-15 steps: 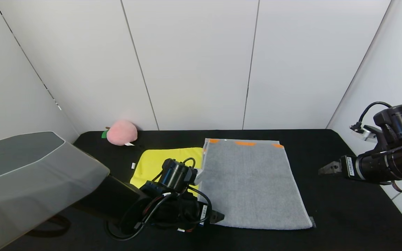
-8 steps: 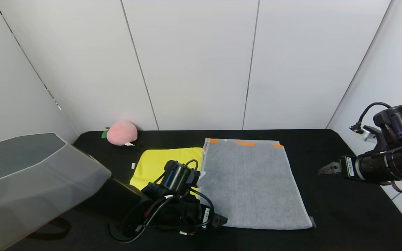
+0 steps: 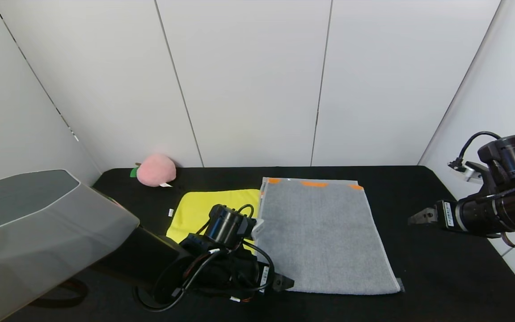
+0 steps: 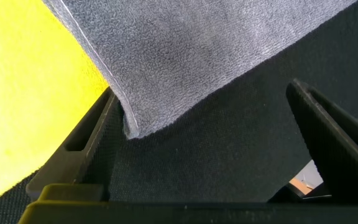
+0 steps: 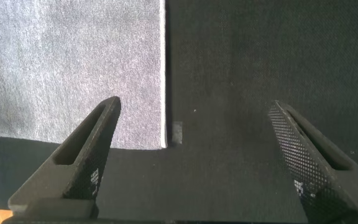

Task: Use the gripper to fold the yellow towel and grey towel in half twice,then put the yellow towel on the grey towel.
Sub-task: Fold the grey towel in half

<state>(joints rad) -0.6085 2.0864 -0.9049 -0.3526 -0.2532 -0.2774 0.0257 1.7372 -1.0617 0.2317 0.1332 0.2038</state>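
The grey towel (image 3: 320,232) lies flat and folded over on the black table, with orange patches along its far end. The yellow towel (image 3: 199,208) lies flat just left of it, partly hidden by my left arm. My left gripper (image 3: 285,282) is open and low at the grey towel's near left corner. In the left wrist view the corner of the grey towel (image 4: 197,56) lies between the open fingers of my left gripper (image 4: 202,93), next to the yellow towel (image 4: 23,106). My right gripper (image 3: 418,217) is open and empty, hovering right of the grey towel. The right wrist view shows that gripper (image 5: 196,106) and the towel's near right corner (image 5: 67,62).
A pink plush peach (image 3: 156,170) sits at the table's far left by the wall. A small grey tag (image 3: 400,283) sticks out at the grey towel's near right corner. White walls close in the back and both sides. Bare black table (image 3: 441,277) lies right of the towel.
My left gripper has slid a little to the right, toward the grey towel's near left corner. The right arm and both towels have not moved.
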